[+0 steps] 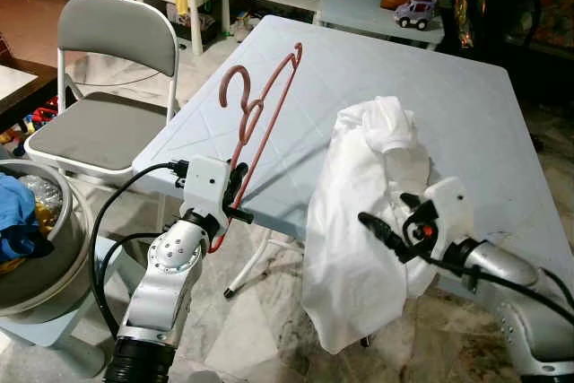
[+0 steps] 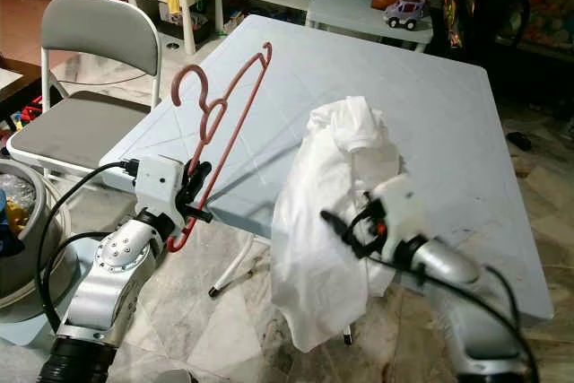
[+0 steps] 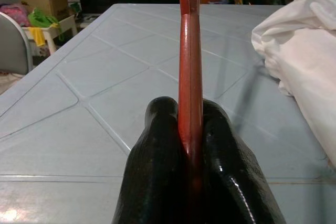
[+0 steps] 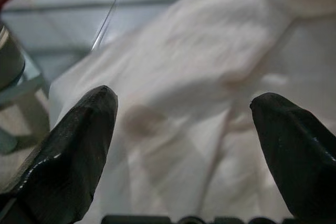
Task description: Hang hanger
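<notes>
Left tool (image 1: 235,193) pinched on the lower end of the red hanger (image 1: 260,109), which tilts up and away over the near-left edge of the surface (image 1: 466,105), hook on top. Right tool (image 1: 387,221) spread wide, just before the white shirt (image 1: 363,221) draped over the surface's front edge. Grey chair (image 1: 108,96) at left.

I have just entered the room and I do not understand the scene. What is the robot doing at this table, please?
The robot stands at a light blue table. Its left pincer is shut on a reddish-brown hanger, holding it tilted up over the table's near edge. Its right pincer is open just in front of a white garment that lies on the table and droops over the edge. The garment is not yet on the hanger. A grey folding chair stands on the robot's left.
</notes>
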`<state>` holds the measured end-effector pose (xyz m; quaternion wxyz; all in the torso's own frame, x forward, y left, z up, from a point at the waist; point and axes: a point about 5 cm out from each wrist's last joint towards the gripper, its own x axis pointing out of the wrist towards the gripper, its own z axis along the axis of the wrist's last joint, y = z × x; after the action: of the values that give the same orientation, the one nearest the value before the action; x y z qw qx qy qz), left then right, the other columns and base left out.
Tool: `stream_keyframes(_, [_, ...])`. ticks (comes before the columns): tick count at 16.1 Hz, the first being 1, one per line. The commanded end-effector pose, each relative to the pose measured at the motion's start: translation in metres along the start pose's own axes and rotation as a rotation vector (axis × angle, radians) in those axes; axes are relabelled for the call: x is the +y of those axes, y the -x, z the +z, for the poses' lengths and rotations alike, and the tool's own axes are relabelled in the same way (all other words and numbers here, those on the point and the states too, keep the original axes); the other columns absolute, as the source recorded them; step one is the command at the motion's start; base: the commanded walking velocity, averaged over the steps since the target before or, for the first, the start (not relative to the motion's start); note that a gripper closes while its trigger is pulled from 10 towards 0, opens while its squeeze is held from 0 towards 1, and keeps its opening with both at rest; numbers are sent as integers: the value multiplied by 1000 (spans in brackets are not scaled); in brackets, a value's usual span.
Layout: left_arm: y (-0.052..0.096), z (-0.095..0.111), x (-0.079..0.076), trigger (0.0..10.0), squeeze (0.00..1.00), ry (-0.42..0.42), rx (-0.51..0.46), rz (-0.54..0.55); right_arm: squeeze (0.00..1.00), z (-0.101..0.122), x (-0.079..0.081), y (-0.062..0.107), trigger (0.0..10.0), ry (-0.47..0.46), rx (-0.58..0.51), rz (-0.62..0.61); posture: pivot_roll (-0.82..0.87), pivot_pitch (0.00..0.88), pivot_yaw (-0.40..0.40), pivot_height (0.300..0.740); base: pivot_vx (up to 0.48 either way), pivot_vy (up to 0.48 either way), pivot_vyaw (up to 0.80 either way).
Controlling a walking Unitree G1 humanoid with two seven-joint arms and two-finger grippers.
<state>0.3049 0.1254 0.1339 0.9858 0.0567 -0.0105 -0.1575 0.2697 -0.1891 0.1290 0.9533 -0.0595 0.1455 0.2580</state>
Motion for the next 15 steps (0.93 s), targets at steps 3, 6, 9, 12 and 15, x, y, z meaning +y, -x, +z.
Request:
stream_keyframes(3, [1,-9,-3,10000,0,0,52,-22,0,-10,0,0,10000,10,60,-52,263,89,-108,740,0,0,0])
stream_keyframes(6, [1,-9,-3,10000,0,1,53,-21,0,-20,3,-8,10000,47,113,-99,267,90,-112,740,0,0,0])
stream_keyframes(9, [2,-9,-3,10000,0,3,53,-14,0,-27,15,-29,0,-17,132,-135,274,92,-118,740,0,0,0])
stream_keyframes(12, [4,-10,-2,10000,0,2,55,-10,0,-31,22,-39,0,-120,132,-113,280,96,-120,740,0,0,0])
stream_keyframes(15, [4,-10,-1,10000,0,2,56,-6,0,-32,21,-57,0,-217,126,-127,287,97,-118,740,0,0,0])
